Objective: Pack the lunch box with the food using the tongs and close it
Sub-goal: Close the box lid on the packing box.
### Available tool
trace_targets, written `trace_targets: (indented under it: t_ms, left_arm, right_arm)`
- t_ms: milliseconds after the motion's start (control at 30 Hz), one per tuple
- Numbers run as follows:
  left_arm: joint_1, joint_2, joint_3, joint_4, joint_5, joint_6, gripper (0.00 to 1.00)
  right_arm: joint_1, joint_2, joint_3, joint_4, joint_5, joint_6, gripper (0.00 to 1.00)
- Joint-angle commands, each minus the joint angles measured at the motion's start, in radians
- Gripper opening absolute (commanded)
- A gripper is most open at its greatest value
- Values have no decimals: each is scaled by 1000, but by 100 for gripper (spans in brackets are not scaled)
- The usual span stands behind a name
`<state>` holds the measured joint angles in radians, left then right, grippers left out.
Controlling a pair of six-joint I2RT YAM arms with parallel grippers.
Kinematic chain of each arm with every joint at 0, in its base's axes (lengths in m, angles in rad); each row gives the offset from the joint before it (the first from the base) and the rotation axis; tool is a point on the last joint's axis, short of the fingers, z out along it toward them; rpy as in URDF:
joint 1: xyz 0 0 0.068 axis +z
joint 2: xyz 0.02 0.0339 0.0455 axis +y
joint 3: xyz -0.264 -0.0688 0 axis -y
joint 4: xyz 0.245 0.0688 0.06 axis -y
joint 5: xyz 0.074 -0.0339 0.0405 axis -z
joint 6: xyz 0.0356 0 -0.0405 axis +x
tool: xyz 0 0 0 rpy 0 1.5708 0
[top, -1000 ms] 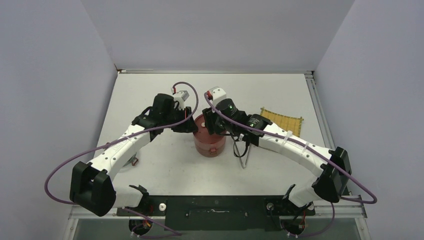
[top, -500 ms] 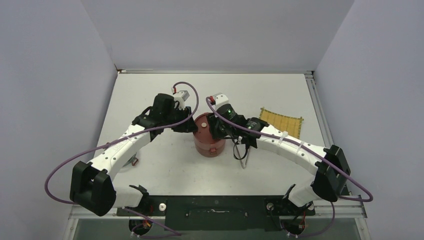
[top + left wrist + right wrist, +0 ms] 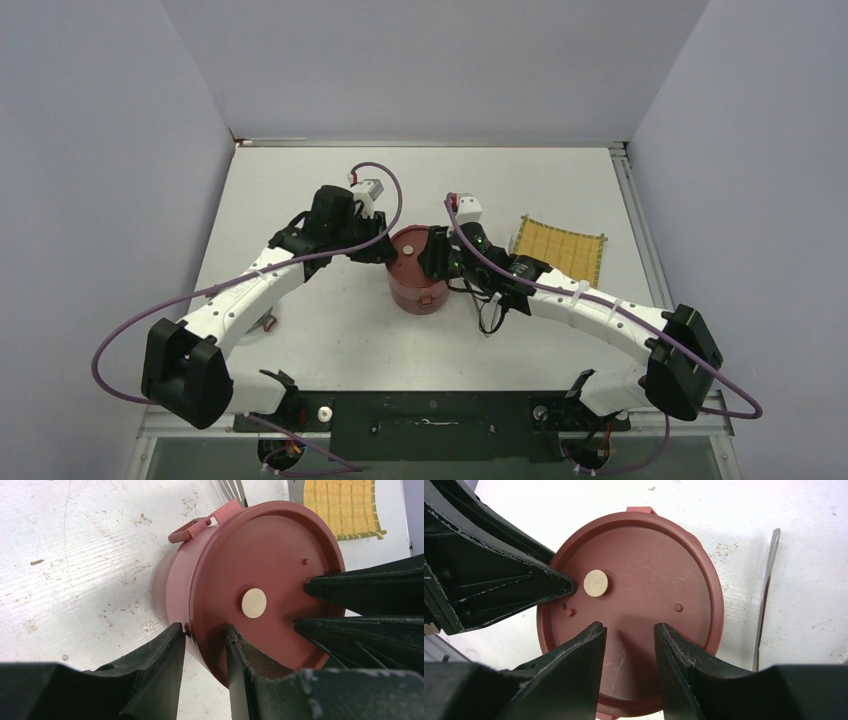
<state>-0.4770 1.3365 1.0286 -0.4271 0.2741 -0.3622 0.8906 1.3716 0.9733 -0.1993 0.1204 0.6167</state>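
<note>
lunch box point(image 3: 420, 272) shut, mid worktop point(image 3: 330, 180) | left gripper point(image 3: 205, 626) straddles its left rim, clamped or not? can't tell | right gripper point(image 3: 628, 626) parted over the lid point(image 3: 644, 575), holding nothing | tongs point(image 3: 768, 580) lying just right

Tongs point(image 3: 766, 595) just beside lunch box point(image 3: 629, 610)

A robotics lab cell: a scuffed white table point(image 3: 330, 335) boxed in by pale-violet wall panels point(image 3: 100, 150), aluminium rails point(image 3: 430, 143) along its edges, left arm point(image 3: 245, 292) and right arm point(image 3: 590, 310) bolted to a black base plate point(image 3: 430, 425).
</note>
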Motion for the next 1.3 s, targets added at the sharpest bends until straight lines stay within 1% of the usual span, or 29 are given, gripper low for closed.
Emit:
trace_targets:
  t_ms: [0,33,100,267,367,467,567,667,833,967,1067,1267]
  left_arm:
    - [-5,41,-15,-85,-98,48,32]
    - [-5,39,-10,-78,-82,46,32]
    - [-3,35,13,-69,-61,37,36]
    - [1,25,134,-81,-57,34,45]
    - [3,34,201,-107,-83,54,47]
    - [5,46,236,-115,-96,59,48]
    - [6,55,238,-81,-80,50,50]
    - [7,98,257,-75,-65,49,51]
    - [12,177,299,-76,-18,41,51]
    - [15,220,305,-77,-43,36,51]
    - [18,240,277,-93,-80,36,48]
    - [17,245,168,-120,-134,41,41]
  right_arm:
    - [7,77,-84,-349,-40,58,43]
    - [7,69,-52,-358,-24,42,43]
    - [5,67,57,-389,15,-2,45]
    - [4,91,280,-424,86,-125,50]
    - [-3,106,367,-417,114,-180,52]
    - [-8,116,409,-399,121,-222,53]
    - [-18,120,420,-376,135,-252,53]
    - [-49,127,405,-340,132,-277,54]
    - [-104,154,374,-267,66,-301,59]
    - [-158,184,347,-233,-25,-308,59]
    - [-171,208,311,-225,-76,-309,58]
    - [-171,218,216,-232,-100,-278,56]
